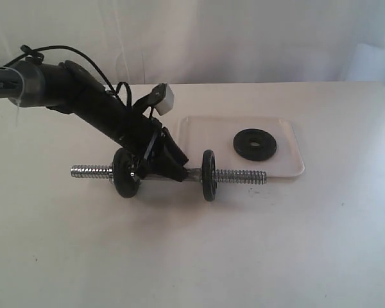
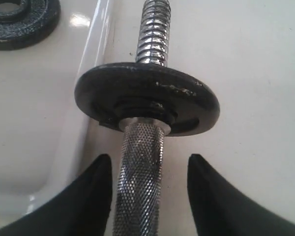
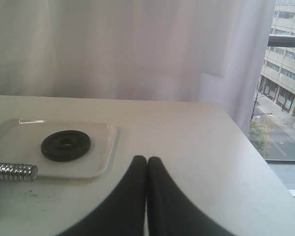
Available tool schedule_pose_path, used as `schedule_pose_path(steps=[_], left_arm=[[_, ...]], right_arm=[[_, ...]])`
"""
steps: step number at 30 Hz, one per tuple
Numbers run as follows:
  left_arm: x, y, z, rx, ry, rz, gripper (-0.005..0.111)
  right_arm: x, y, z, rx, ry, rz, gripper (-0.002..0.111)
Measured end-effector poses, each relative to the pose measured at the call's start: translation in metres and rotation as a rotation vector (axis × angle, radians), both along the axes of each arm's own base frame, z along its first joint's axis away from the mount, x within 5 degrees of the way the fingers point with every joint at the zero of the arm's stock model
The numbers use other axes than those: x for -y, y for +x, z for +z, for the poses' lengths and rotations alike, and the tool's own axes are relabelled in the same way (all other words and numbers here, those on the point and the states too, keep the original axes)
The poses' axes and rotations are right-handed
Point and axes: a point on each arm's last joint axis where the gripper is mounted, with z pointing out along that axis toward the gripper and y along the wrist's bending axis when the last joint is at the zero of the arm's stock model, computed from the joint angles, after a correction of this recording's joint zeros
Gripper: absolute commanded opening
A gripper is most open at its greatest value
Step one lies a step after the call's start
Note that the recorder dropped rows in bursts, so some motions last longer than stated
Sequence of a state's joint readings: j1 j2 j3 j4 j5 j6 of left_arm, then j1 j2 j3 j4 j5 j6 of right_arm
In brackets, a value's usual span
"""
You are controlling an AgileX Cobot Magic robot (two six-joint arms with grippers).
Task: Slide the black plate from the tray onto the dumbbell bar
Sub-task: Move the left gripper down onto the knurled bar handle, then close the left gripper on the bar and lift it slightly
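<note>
Three black discs in view: two stand upright on the dumbbell bar (image 1: 90,171), the left disc (image 1: 126,174) & right disc (image 1: 209,174). The third, the black plate (image 1: 255,144), lies flat inside the tray (image 1: 289,163) near its middle, apart from the bar. Bar lies on the table (image 1: 308,244) along the tray's near rim; touching or not, can't tell. On the bar, the left tool (image 2: 147,162) is spread open, fingers (image 2: 96,187) either side of the knurled grip betw. the two discs, small gap each side, nothing clamped. Over the table beside the tray, the right tool (image 3: 146,162) has fingertips pressed together, holding nothing.
</note>
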State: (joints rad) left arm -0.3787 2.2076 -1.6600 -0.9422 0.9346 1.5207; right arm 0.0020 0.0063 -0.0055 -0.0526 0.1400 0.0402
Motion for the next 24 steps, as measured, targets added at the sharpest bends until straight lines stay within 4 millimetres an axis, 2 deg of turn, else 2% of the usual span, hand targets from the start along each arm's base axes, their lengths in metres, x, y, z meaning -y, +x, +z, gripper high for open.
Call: schedule_pose_path(steps=[9, 14, 24], left_arm=[[0.021, -0.009, -0.02, 0.068, 0.105, -0.065, 0.053], [0.021, -0.005, -0.023, 0.098, 0.121, -0.042, 0.069], [0.032, -0.01, -0.024, 0.141, 0.146, -0.069, 0.066]], right_arm=[[0.0, 0.0, 0.0, 0.0, 0.02, -0.001, 0.0], [0.0, 0.0, 0.0, 0.0, 0.022, -0.001, 0.0], [0.0, 0.0, 0.0, 0.0, 0.024, -0.001, 0.0]])
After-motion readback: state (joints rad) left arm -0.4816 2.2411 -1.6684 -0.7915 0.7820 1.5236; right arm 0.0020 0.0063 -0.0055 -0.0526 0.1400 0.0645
